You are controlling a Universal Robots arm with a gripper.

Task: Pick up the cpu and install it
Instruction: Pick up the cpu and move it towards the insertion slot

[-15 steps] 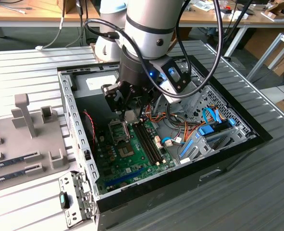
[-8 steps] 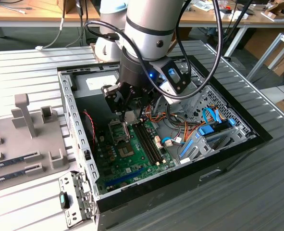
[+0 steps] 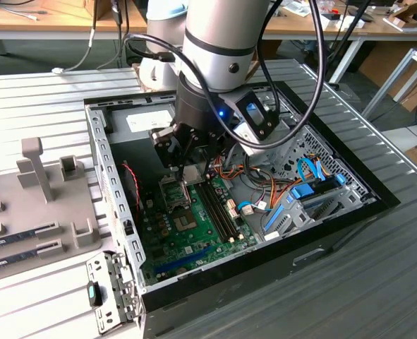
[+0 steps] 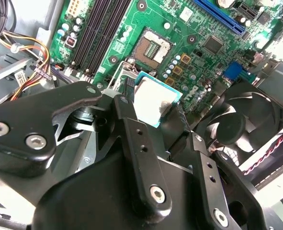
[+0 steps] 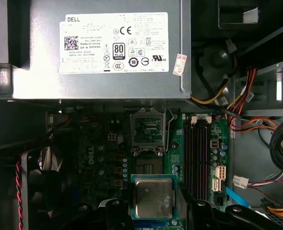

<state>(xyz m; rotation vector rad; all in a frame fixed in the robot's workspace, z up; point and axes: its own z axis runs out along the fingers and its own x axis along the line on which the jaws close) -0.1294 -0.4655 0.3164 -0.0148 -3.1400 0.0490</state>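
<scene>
A silver-grey robot arm (image 3: 215, 42) reaches down into an open black computer case (image 3: 377, 201) that lies flat on a worktop of pale grey slats (image 3: 39, 92). Its black claw (image 3: 188, 168) is closed on the cpu (image 3: 191, 176), a small flat square chip with a silver-grey metal top and a green-blue edge.

In the second wrist view the two black fingers (image 4: 131, 124) press on opposite edges of the chip (image 4: 151, 103), which sits level between them. The chip hangs above the green motherboard (image 4: 198, 24) and is not seated. Just beyond it on the board is the square open socket with a metal frame (image 4: 153, 48); chip and socket do not touch. Long black memory slots (image 4: 96, 33) run beside the socket, and a bundle of orange and yellow wires (image 4: 31, 57) lies past them. A round black fan (image 4: 237, 127) sits on the other side of the claw.

In the first wrist view the chip (image 5: 153, 197) shows its metal top, and beyond the board lies the grey metal power supply box with a white label (image 5: 103, 48), at the far end of the case.

On the exterior view's left, beside the case, a grey fixture tray with upright posts (image 3: 35, 166) rests on the worktop. Blue cables (image 3: 307, 176) lie inside the case on the exterior view's right.
</scene>
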